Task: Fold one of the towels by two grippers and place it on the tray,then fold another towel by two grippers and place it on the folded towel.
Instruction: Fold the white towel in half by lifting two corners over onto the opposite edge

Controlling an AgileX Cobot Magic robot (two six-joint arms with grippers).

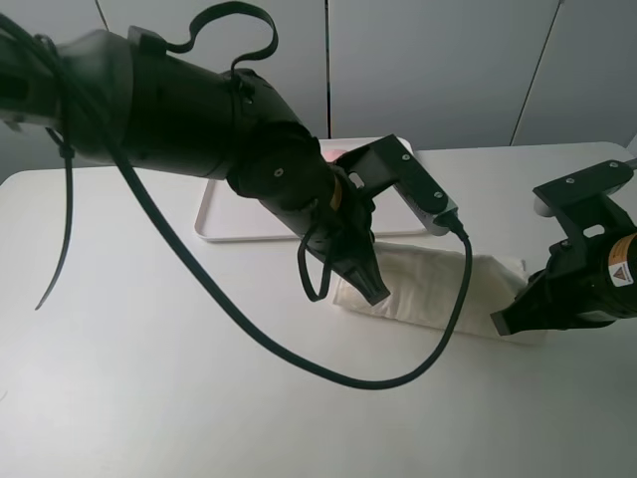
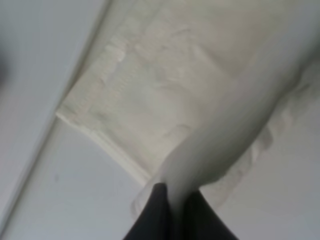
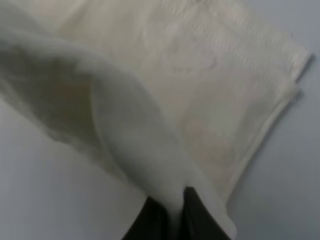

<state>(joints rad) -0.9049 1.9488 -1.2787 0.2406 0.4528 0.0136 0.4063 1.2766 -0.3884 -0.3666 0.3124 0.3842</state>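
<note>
The left gripper [image 1: 375,290] is closed tight on one end of the cream towel [image 1: 428,281]. In the left wrist view its two black fingers [image 2: 152,215] stand together with a raised fold of cloth squeezed between them. The right gripper [image 1: 504,323] is likewise closed on the towel's other end, and its wrist view shows a ridge of cloth running into the nip of the fingers [image 3: 192,210].

The towel stretches between the two grippers as a long, narrow, doubled strip, its body resting on the bench [image 1: 149,378]. Ahead of each gripper's tips the flat lower layer lies spread on the bench, with a hemmed edge and a corner showing, while the pinched layer lifts off it.

The tray [image 1: 214,224] sits on the bench behind the left gripper, close to the towel's far edge. Whether towel and tray touch I cannot tell, as the left arm [image 1: 199,110] covers that spot. A sliver of the pink towel [image 1: 332,152] shows on the tray beyond that arm's wrist. A black cable [image 1: 383,385] loops from the left arm past the left gripper, on the near side of the towel.
</note>
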